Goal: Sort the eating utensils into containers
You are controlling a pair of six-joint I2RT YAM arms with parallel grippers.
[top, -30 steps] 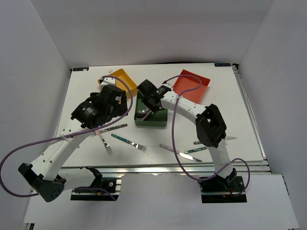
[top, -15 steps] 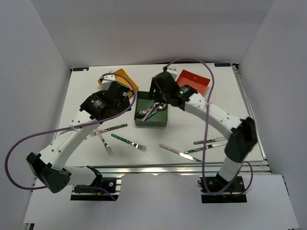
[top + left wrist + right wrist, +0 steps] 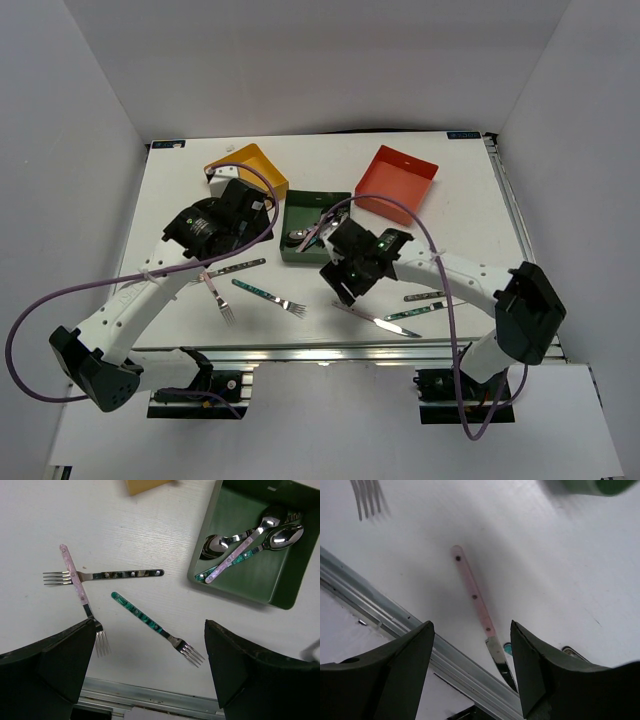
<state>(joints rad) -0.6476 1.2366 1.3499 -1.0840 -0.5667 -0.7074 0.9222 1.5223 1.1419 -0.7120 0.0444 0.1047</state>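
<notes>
Three spoons point(image 3: 250, 537) lie in the dark green tray point(image 3: 335, 255). Three forks lie on the table left of it: a pink-handled one point(image 3: 75, 582), a dark-handled one point(image 3: 120, 573) crossing it, and a teal one point(image 3: 145, 617). My left gripper point(image 3: 222, 232) hovers open and empty above these forks point(image 3: 150, 622). My right gripper point(image 3: 345, 275) is open and empty, low over a pink-handled knife point(image 3: 472, 595) near the front edge. Two more knives point(image 3: 425, 305) lie to its right. The yellow tray point(image 3: 247, 165) and the red-orange tray point(image 3: 398, 180) stand at the back.
The metal rail point(image 3: 395, 610) of the table's front edge runs just beside the pink knife. The teal fork's tines point(image 3: 367, 497) show at the top left of the right wrist view. Purple cables loop off both arms.
My right gripper has drawn back from over the green tray toward the front edge, and now hangs over the pink knife. The left gripper has shifted only slightly.
</notes>
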